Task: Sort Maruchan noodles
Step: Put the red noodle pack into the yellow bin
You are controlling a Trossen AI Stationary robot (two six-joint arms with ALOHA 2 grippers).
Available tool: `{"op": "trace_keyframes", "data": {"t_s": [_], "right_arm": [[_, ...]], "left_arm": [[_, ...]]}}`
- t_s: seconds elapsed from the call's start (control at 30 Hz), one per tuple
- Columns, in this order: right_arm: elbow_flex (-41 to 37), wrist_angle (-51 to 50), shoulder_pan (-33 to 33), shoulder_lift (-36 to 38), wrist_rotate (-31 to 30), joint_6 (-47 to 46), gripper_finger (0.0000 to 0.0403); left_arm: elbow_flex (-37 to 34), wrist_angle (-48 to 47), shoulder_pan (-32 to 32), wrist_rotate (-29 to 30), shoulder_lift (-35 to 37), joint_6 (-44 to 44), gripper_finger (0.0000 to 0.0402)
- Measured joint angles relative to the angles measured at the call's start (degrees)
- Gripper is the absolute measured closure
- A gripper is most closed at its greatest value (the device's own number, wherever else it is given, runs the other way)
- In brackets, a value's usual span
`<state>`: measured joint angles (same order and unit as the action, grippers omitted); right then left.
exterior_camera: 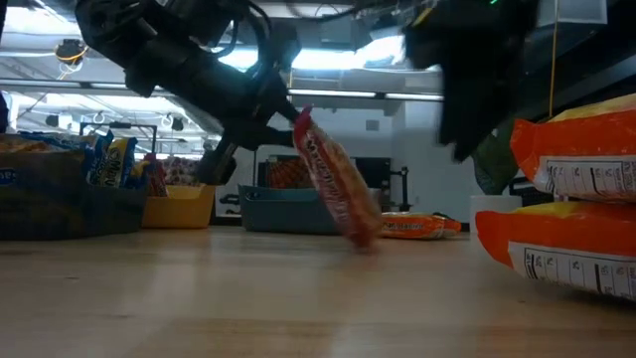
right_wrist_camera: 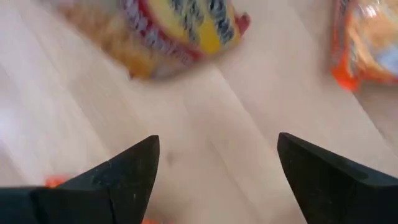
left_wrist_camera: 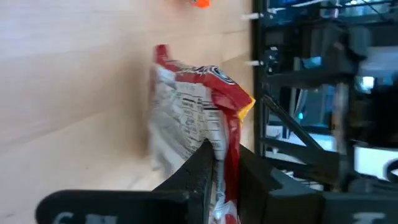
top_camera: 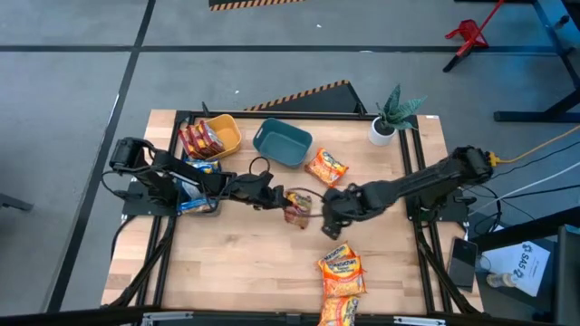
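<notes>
Roughly halfway through, by the look of it, the sorting stood with several packets binned and several loose. At the table's (top_camera: pixel 227 281) left edge a dark bin (top_camera: pixel 195 186) held blue-silver packets (top_camera: pixel 198 168), and just beyond it, toward the far-left corner, the yellow bin (top_camera: pixel 223 133) held red-maroon packets (top_camera: pixel 199 139). The teal bin (top_camera: pixel 282 143) near the far edge looked empty from above.

The left gripper (top_camera: pixel 280 198) hung near the table's middle with its fingers clamped on one edge of a red-maroon packet (top_camera: pixel 297 207); in the low view that packet (exterior_camera: pixel 336 180) hung tilted, its lower corner at or just above the wood. My guess is it belonged in the yellow bin.

Just beside it, the right gripper (top_camera: pixel 328 215) hovered over bare wood with its fingers spread wide and nothing between them.

Orange packets were still unsorted: a single one (top_camera: pixel 326 167) beside the teal bin, and a cluster (top_camera: pixel 341 272) at the near edge, running off the picture.

A potted plant (top_camera: pixel 390 115) stood at the far-right corner. The tabletop was pale butcher-block wood on a black frame. Around it lay grey concrete floor with hazard-striped tape, a red stand (top_camera: pixel 467 36) farther off, and cables at the right.
</notes>
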<state>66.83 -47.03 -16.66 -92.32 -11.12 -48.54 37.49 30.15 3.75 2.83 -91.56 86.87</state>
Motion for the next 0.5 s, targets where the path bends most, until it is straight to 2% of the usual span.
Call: {"op": "trace_keyframes", "data": {"t_s": [0.1, 0.27, 0.5], "right_arm": [[0.00, -5.87, -2.59, 3.13, -2.97, -2.39, 0.0088], [0.00, -12.37, -4.83, 4.86, -8.12, -6.44, 0.0088], [-1.12, -9.20, -4.71, 4.86, -10.92, -7.41, 0.0088]], "left_arm": [[-0.09, 0.95, -1.08, -0.02, 1.36, 0.61, 0.0361], [-0.15, 3.65, -2.79, 1.30, 5.99, 1.44, 0.0396], [-0.19, 1.36, -4.85, 4.01, 12.69, 1.23, 0.0400]]}}
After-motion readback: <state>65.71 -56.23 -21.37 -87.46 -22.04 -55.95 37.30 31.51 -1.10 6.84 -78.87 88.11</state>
